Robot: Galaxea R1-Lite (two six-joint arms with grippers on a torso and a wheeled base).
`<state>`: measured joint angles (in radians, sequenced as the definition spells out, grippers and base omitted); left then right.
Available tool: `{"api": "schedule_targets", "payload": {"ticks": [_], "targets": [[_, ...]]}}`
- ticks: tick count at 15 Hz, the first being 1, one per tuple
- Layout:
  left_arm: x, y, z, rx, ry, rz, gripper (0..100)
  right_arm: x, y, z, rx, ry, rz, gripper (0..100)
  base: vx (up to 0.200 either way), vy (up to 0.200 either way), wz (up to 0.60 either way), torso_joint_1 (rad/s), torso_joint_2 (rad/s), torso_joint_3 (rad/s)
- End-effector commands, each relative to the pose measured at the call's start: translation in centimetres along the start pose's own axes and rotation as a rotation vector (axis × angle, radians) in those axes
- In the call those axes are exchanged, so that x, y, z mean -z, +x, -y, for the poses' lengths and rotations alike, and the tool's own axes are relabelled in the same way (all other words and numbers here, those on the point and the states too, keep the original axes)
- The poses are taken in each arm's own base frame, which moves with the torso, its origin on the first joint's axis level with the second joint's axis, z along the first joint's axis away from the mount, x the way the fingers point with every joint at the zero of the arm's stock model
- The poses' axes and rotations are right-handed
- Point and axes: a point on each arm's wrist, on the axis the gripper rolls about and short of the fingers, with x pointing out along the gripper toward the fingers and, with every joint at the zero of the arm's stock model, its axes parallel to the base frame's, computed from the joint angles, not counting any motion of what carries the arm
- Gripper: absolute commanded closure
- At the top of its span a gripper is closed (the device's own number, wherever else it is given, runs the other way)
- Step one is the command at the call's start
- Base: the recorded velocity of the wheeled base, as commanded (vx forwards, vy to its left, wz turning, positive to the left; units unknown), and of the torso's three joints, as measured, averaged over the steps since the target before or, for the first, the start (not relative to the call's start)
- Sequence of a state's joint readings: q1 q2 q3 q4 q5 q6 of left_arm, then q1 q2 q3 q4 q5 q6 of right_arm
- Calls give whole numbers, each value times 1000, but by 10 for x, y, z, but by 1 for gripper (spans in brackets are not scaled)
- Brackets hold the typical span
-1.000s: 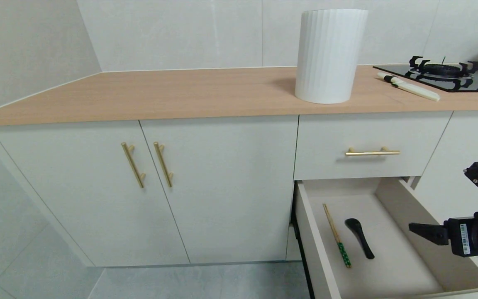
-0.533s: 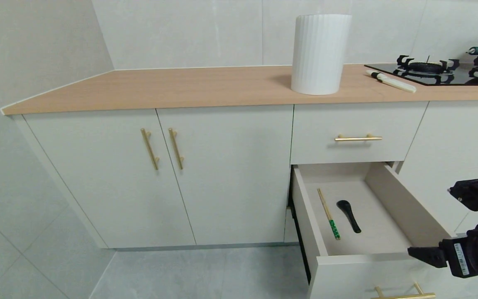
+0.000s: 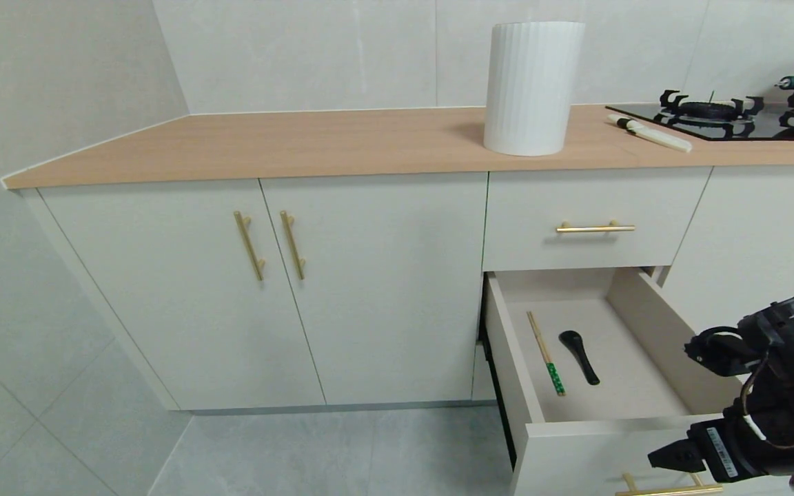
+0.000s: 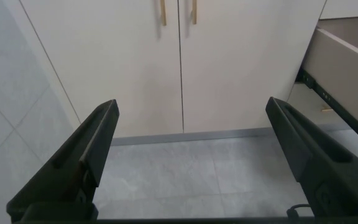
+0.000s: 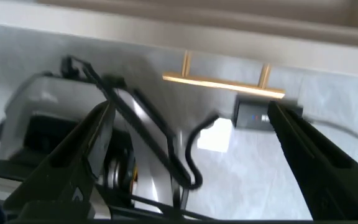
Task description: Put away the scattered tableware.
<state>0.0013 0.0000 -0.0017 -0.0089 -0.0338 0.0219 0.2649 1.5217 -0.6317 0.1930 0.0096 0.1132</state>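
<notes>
The lower drawer [image 3: 507, 344] stands pulled out. Inside it lie a pair of chopsticks with green ends [image 3: 546, 364] and a black spoon [image 3: 579, 357], side by side. A white-handled knife [image 3: 648, 133] rests on the wooden counter by the stove. My right gripper [image 3: 673, 458] hangs in front of the drawer's front panel, just above its gold handle [image 3: 666, 488]. In the right wrist view the gripper [image 5: 191, 155] is open and empty, with the gold handle [image 5: 222, 84] beyond it. My left gripper [image 4: 188, 162] is open and empty, low above the floor, facing the cabinet doors.
A tall white ribbed cylinder [image 3: 531, 86] stands on the counter [image 3: 300, 145]. A black gas stove [image 3: 735, 117] sits at the far right. The shut upper drawer [image 3: 593, 220] is above the open one. The open drawer's side [image 4: 344, 56] juts out beside the left gripper.
The head camera pulled back and the picture shifted. My right gripper dropped from beside the drawer's inside to the front panel near its handle. Chopsticks and spoon stayed put.
</notes>
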Motion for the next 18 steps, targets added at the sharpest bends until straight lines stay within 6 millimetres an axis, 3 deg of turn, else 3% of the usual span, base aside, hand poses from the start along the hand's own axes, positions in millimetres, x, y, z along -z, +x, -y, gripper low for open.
{"api": "schedule_targets", "payload": {"ticks": [1, 6, 12, 18], "targets": [[0, 0, 0, 0, 0, 0, 0, -1, 14, 0, 7, 0, -59, 0, 0, 0, 0, 0, 0, 0], [0, 0, 0, 0, 0, 0, 0, -4, 34, 3, 103, 2, -55, 0, 0, 0, 0, 0, 0, 0], [0, 0, 0, 0, 0, 0, 0, -10, 42, 8, 112, 27, 18, 0, 0, 0, 0, 0, 0, 0], [0, 0, 0, 0, 0, 0, 0, -35, 59, 10, 109, 37, 130, 0, 0, 0, 0, 0, 0, 0]]}}
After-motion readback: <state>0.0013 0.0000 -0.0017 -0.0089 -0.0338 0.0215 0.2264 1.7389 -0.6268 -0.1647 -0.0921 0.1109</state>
